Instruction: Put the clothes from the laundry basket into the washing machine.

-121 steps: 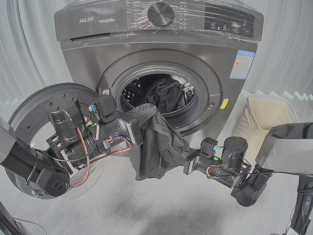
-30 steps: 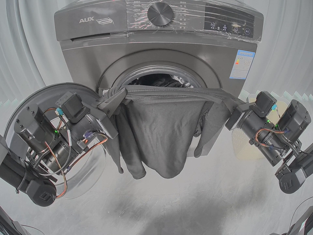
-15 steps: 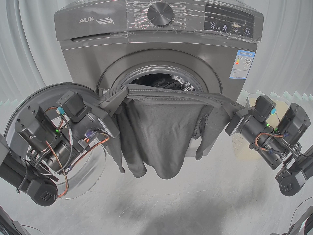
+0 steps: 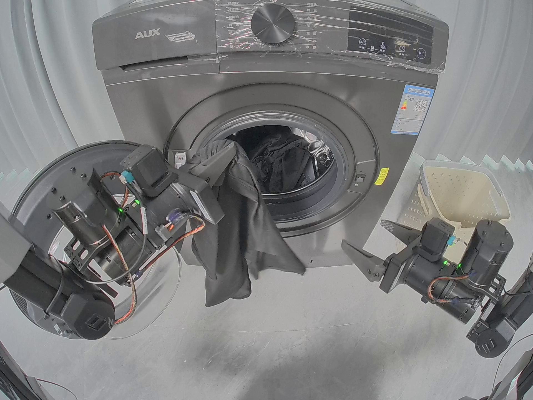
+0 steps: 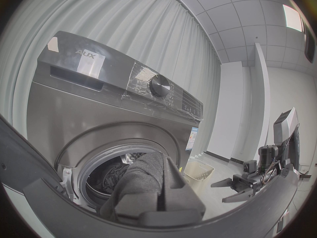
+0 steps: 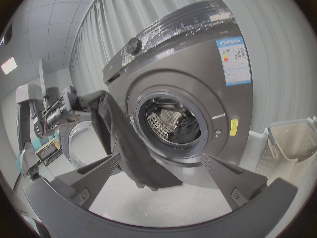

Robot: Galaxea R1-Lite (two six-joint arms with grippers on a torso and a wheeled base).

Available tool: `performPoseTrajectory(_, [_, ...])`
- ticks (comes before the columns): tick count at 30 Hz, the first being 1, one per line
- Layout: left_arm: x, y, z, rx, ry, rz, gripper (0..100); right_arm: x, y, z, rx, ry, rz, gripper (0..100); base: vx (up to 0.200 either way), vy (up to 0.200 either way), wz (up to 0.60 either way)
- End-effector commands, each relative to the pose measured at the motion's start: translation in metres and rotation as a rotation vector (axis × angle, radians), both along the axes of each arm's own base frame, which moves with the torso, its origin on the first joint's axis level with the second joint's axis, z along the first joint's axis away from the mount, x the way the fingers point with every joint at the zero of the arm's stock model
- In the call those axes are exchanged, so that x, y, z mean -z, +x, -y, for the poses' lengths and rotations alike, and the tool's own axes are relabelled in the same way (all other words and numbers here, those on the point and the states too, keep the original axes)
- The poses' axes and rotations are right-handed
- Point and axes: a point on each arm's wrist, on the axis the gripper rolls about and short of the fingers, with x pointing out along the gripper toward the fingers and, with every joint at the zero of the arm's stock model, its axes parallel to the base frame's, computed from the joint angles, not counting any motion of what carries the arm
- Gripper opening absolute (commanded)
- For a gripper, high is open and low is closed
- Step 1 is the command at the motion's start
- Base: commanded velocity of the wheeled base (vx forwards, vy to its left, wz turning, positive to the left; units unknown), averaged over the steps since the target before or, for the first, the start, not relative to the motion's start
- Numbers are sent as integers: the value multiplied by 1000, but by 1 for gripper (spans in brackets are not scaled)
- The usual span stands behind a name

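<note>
My left gripper (image 4: 214, 159) is shut on a dark grey garment (image 4: 239, 234) at the left rim of the washing machine (image 4: 266, 84) opening. The cloth hangs from it down the machine's front toward the floor; the same garment (image 6: 125, 142) drapes beside the drum (image 6: 171, 126) in the right wrist view, and its bunched top (image 5: 145, 179) lies over the fingers in the left wrist view. Dark clothes (image 4: 280, 162) lie inside the drum. My right gripper (image 4: 375, 248) is open and holds nothing, at the right, in front of the cream laundry basket (image 4: 461, 195).
The round machine door (image 4: 72, 195) stands swung open at the left, behind my left arm. The basket (image 6: 290, 142) sits on the floor right of the machine, against the curtain. Bare grey floor (image 4: 288, 340) lies in front of the machine.
The right gripper let go of the garment, opened and rose at the right. The cloth, stretched across the opening before, now hangs from the left gripper alone, which shifted slightly toward the opening.
</note>
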Motion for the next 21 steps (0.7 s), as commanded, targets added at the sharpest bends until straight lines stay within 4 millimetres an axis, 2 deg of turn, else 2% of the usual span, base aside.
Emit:
performPoseTrajectory(1, [-3,7,6,5,-1,-1,0,7,6,-5,-28,-14,-13,100,0,0,0])
performPoseTrajectory(3, [-4,6,7,10,-2,0,0,6,11,-9,-33,-8,-6,100,0,0,0])
performPoseTrajectory(5, [-4,5,12,25,1,-3,0,15,28,-18,-28,-16,-17,100,0,0,0])
performPoseTrajectory(9, [-3,4,16,38,6,-11,0,37,51,-35,-26,-51,-40,100,0,0,0])
performPoseTrajectory(11, [-4,4,16,38,3,-7,0,41,59,-42,-27,-54,-33,100,0,0,0])
performPoseTrajectory(15, [-6,5,18,40,0,0,0,43,75,-59,-44,-33,-5,100,0,0,0])
performPoseTrajectory(18, [-7,3,21,54,1,-2,0,52,88,-64,-36,-34,-7,100,0,0,0])
performPoseTrajectory(21, [-7,2,23,59,-1,1,0,57,92,-69,-38,-38,-12,100,0,0,0])
